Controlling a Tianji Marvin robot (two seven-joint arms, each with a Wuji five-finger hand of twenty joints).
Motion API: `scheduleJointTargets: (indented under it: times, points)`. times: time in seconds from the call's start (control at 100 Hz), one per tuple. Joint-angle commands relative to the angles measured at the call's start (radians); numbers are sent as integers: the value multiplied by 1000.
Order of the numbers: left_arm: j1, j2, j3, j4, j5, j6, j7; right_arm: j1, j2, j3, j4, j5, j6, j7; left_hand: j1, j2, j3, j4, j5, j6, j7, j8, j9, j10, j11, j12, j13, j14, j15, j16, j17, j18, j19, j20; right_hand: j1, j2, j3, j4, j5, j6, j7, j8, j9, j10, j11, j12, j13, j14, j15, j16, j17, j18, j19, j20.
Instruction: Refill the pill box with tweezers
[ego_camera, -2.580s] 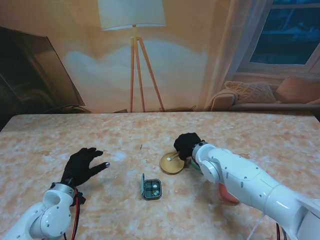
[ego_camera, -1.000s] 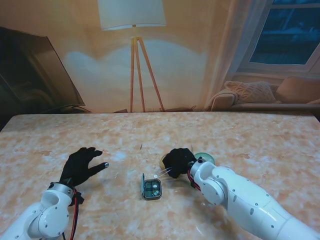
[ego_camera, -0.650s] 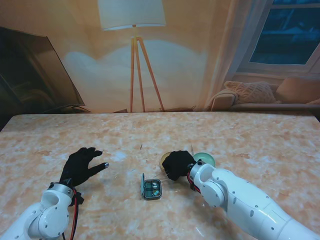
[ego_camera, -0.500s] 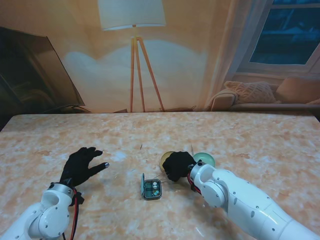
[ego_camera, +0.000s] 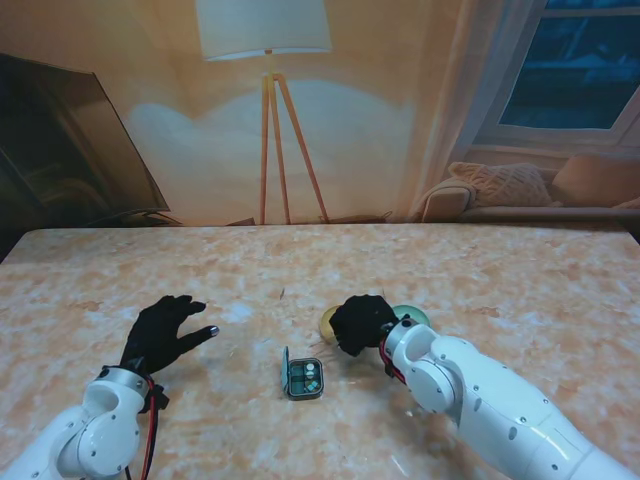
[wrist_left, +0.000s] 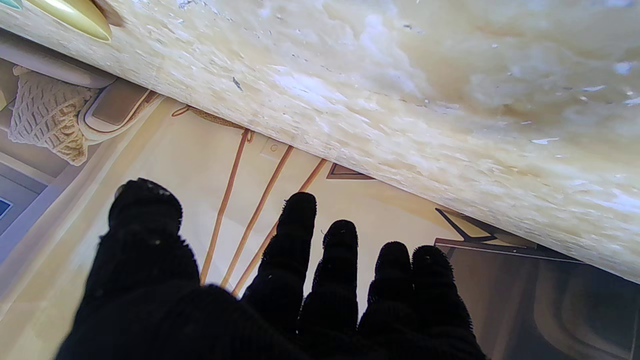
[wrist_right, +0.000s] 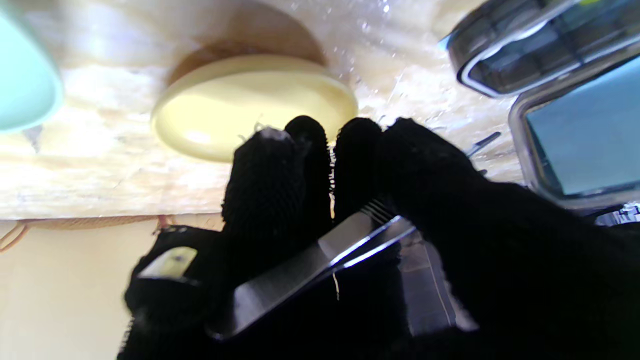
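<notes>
The small dark pill box (ego_camera: 304, 378) lies open near the table's middle, pale pills showing in its compartments; in the right wrist view the pill box (wrist_right: 550, 65) is close by. My right hand (ego_camera: 360, 322) is shut on metal tweezers (wrist_right: 320, 260), whose flat handle lies across the gloved fingers. It hovers over the yellow dish (ego_camera: 328, 322), just right of and beyond the box. The yellow dish (wrist_right: 250, 107) is in the right wrist view's upper part, left of the middle. My left hand (ego_camera: 163, 333) hovers open above the table at the left, fingers (wrist_left: 300, 250) spread, holding nothing.
A pale green dish (ego_camera: 412, 315) sits right of the yellow one, partly behind my right wrist; the green dish's edge (wrist_right: 25, 85) shows in the right wrist view. The marble table (ego_camera: 300, 260) runs to a far edge, with a floor lamp and sofa beyond.
My right hand swung from the yellow dish toward the pill box with the tweezers. The left hand has not moved.
</notes>
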Motion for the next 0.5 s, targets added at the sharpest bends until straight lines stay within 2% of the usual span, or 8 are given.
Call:
scheduleJointTargets:
  times: [0.0,0.22,0.49]
  points:
    - [3,-3,3,-6,1,2,-12,-17,6,16,-26,-8,11,22,-17,15,-17,16,8,8,-19,-11,-4,-4,-1,-4,6,-13,-11,-11,-10,-40,10,8,10,-2,60,23,32,-9,34,-2,79,145,21,13,30,85,54,-3,51,-243,73,-10]
    - [-1,-2,9,-6,-1,1,-13,-79,21,114,-105,-47,29,63,-20,17,-17,16,8,9,-21,-11,-5,-4,-2,-4,6,-10,-11,-12,-10,-40,11,8,9,-3,65,24,33,0,38,2,91,151,27,14,48,84,60,-7,71,-242,82,-12]
    - [-11,0,12,-20,7,4,-25,-197,33,258,-216,-61,46,114,-21,16,-17,16,8,9,-23,-11,-4,-4,-3,-5,7,-12,-12,-12,-11,-39,10,8,5,-24,84,19,45,8,50,9,120,161,38,18,54,78,108,4,115,-244,95,-20]
